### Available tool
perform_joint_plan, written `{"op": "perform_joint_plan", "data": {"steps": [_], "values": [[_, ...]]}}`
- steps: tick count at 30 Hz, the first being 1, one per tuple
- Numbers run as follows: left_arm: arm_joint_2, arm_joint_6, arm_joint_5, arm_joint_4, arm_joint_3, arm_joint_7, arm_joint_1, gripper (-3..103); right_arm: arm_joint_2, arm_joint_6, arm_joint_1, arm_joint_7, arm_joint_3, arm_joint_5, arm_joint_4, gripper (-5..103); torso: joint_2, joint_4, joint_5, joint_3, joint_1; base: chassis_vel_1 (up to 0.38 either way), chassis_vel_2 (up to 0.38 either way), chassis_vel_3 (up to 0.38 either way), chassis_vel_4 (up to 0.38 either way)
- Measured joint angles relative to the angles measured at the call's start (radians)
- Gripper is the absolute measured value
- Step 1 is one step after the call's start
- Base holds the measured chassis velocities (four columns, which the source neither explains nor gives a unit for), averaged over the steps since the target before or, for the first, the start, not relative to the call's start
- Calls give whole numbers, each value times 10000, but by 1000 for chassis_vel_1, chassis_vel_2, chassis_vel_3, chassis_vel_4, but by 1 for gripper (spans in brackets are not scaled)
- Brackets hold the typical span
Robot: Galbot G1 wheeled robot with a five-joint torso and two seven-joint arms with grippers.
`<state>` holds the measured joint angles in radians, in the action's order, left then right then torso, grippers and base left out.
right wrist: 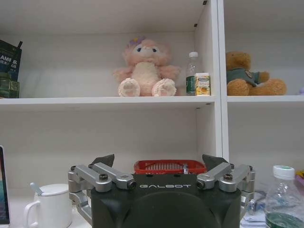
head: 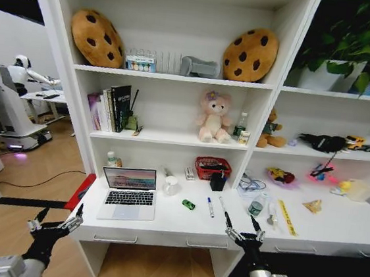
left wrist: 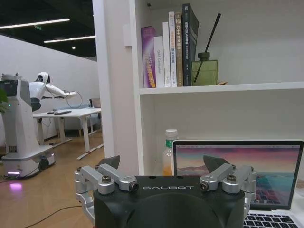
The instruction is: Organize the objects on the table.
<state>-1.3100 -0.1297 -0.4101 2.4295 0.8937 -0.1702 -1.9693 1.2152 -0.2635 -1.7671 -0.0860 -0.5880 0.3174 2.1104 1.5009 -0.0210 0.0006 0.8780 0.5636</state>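
The left gripper is hanging off the bench's left front corner with fingers spread wide and holding nothing, near the open laptop. Rightward are lying a small green piece, a pen, then a white-lidded bottle. The right gripper, equally spread and holding nothing, is hovering at the front edge; lowering squarely over one small item seems wisest. The red basket behind is holding something I cannot make out.

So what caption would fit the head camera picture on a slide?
Both tools, left and right, hang open before the white desk holding an open laptop.
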Motion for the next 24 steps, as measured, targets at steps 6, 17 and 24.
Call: {"op": "perform_joint_plan", "data": {"steps": [6,17,24], "values": [[26,-1,39,22,-23,101,-25,98,-5,-143,4,217,41,59,8,100,1,-5,0,0,-1,-189,184,187,-188],[259,29,-215,63,162,91,64,98,60,-549,95,497,105,204,-35,100,-6,-5,-8,5,16,-185,182,174,-182],[488,257,-414,130,405,535,23,80,211,-721,-17,590,112,69,-126,100,2,-4,-9,-1,-3,-15,6,6,5]]}}
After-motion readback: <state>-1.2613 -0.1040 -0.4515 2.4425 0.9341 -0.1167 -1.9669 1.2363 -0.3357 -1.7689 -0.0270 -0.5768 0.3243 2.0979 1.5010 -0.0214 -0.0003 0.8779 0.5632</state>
